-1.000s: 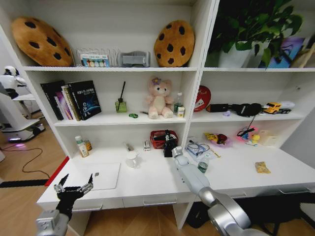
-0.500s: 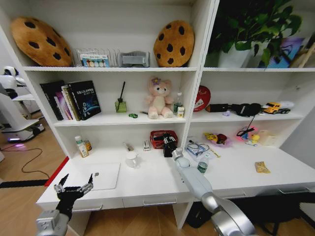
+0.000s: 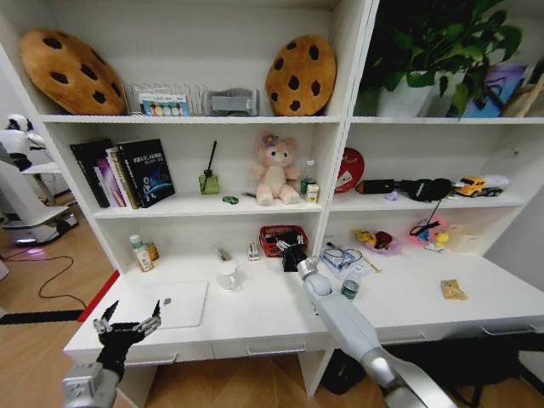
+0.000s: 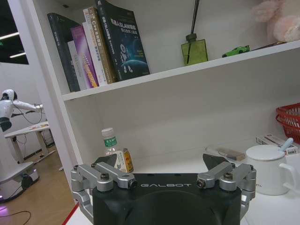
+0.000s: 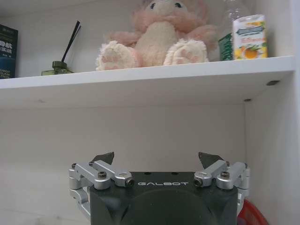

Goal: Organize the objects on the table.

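Observation:
My right gripper (image 3: 291,248) reaches over the white table (image 3: 272,319) to the front rim of a red basket (image 3: 281,237). In the right wrist view the gripper (image 5: 156,159) is open with nothing between its fingers, facing the back wall under the shelf. My left gripper (image 3: 127,326) hangs open off the table's front left corner, beside the thin silver laptop (image 3: 175,303); the left wrist view shows the gripper (image 4: 161,161) empty too. A small clear bottle (image 3: 350,287) with a green label stands right of my right arm. A yellow snack packet (image 3: 453,290) lies far right.
A white mug (image 3: 228,274) stands mid-table, two small bottles (image 3: 141,252) at the back left. Glasses and small clutter (image 3: 374,240) lie at the back right. The shelf above holds a pink teddy bear (image 3: 275,169), books (image 3: 127,172) and a tiny green item (image 3: 230,200).
My right arm has drawn back slightly, carrying the open gripper a little down and away from the red basket. The left arm has not moved.

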### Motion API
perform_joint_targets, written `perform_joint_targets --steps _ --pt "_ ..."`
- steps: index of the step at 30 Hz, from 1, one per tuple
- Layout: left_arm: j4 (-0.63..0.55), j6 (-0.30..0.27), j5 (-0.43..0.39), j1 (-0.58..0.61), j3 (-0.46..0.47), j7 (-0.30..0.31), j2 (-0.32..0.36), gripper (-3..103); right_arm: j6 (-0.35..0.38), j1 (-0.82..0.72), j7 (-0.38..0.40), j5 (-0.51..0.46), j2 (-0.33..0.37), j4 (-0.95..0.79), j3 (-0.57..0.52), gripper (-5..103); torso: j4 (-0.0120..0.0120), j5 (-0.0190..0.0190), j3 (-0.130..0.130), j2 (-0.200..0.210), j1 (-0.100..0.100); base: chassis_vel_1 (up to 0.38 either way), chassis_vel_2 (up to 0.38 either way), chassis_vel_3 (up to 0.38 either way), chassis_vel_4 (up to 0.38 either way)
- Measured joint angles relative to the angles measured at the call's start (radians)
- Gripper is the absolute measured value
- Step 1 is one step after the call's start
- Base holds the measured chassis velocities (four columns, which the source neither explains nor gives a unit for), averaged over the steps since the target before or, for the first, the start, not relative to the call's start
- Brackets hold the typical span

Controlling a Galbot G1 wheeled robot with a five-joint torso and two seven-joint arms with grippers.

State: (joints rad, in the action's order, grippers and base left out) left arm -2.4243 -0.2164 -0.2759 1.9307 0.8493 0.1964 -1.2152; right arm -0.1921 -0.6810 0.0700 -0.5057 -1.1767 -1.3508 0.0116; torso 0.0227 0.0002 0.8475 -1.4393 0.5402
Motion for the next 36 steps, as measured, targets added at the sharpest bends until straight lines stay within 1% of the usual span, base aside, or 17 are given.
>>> perform_joint_targets --steps 2,3,4,5,7,8,10,11,12,15,20,26,31,32,34,35,36 --pt "0.0 0.0 0.0 0.0 0.0 0.0 0.0 100 0.143 -0.106 0.096 -0.041 0.099 -0.17 -0.008 100 0.0008 0.0001 0.0 0.0 0.0 0.0 0.0 0.0 0.0" --pt "0.0 0.0 0.0 0.0 0.0 0.0 0.0 100 0.143 -0.106 0.096 -0.041 0.099 -0.17 -0.008 100 0.0008 0.0001 0.0 0.0 0.0 0.0 0.0 0.0 0.0" --pt "0.0 0.0 0.0 0.0 0.0 0.0 0.0 100 0.223 -0.161 0.136 -0.077 0.137 -0.249 -0.024 100 0.0011 0.0004 0.0 0.0 0.0 0.0 0.0 0.0 0.0" --pt "0.0 0.0 0.0 0.0 0.0 0.0 0.0 100 0.223 -0.161 0.136 -0.077 0.137 -0.249 -0.024 100 0.0011 0.0004 0.0 0.0 0.0 0.0 0.0 0.0 0.0" --pt "0.0 0.0 0.0 0.0 0.0 0.0 0.0 100 0.369 -0.283 0.21 -0.213 0.212 -0.416 -0.08 100 0.0003 -0.0002 0.0 0.0 0.0 0.0 0.0 0.0 0.0" --pt "0.0 0.0 0.0 0.0 0.0 0.0 0.0 100 0.369 -0.283 0.21 -0.213 0.212 -0.416 -0.08 100 0.0003 -0.0002 0.0 0.0 0.0 0.0 0.0 0.0 0.0" --pt "0.0 0.0 0.0 0.0 0.0 0.0 0.0 100 0.462 -0.371 0.216 -0.313 0.25 -0.488 -0.146 100 0.0005 -0.0001 0.0 0.0 0.0 0.0 0.0 0.0 0.0" --pt "0.0 0.0 0.0 0.0 0.0 0.0 0.0 100 0.462 -0.371 0.216 -0.313 0.25 -0.488 -0.146 100 0.0005 -0.0001 0.0 0.0 0.0 0.0 0.0 0.0 0.0" --pt "0.0 0.0 0.0 0.0 0.0 0.0 0.0 100 0.502 -0.416 0.212 -0.332 0.261 -0.492 -0.188 100 0.0007 -0.0001 0.0 0.0 0.0 0.0 0.0 0.0 0.0" --pt "0.0 0.0 0.0 0.0 0.0 0.0 0.0 100 0.531 -0.44 0.205 -0.34 0.261 -0.477 -0.211 100 0.0004 0.0 0.0 0.0 0.0 0.0 0.0 0.0 0.0" --pt "0.0 0.0 0.0 0.0 0.0 0.0 0.0 100 0.556 -0.436 0.199 -0.331 0.246 -0.434 -0.203 100 0.0004 0.0 0.0 0.0 0.0 0.0 0.0 0.0 0.0" --pt "0.0 0.0 0.0 0.0 0.0 0.0 0.0 100 0.564 -0.365 0.213 -0.329 0.201 -0.344 -0.126 101 0.0001 -0.0001 0.0 0.0 0.0 0.0 0.0 0.0 0.0" --pt "0.0 0.0 0.0 0.0 0.0 0.0 0.0 100 0.556 -0.317 0.225 -0.327 0.174 -0.286 -0.087 98 0.0002 -0.0002 0.0 0.0 0.0 0.0 0.0 0.0 0.0" --pt "0.0 0.0 0.0 0.0 0.0 0.0 0.0 100 0.554 -0.311 0.225 -0.327 0.172 -0.28 -0.084 95 0.0003 -0.0003 0.0 0.0 0.0 0.0 0.0 0.0 0.0" --pt "0.0 0.0 0.0 0.0 0.0 0.0 0.0 100 0.553 -0.305 0.225 -0.326 0.171 -0.274 -0.081 95 0.0003 -0.0003 0.0 0.0 0.0 0.0 0.0 0.0 0.0" --pt "0.0 0.0 0.0 0.0 0.0 0.0 0.0 100 0.551 -0.299 0.225 -0.326 0.17 -0.268 -0.077 90 0.0004 -0.0003 0.0 0.0 0.0 0.0 0.0 0.0 0.0" --pt "0.0 0.0 0.0 0.0 0.0 0.0 0.0 100 0.551 -0.299 0.225 -0.326 0.17 -0.268 -0.077 90 0.0004 -0.0003 0.0 0.0 0.0 0.0 0.0 0.0 0.0"
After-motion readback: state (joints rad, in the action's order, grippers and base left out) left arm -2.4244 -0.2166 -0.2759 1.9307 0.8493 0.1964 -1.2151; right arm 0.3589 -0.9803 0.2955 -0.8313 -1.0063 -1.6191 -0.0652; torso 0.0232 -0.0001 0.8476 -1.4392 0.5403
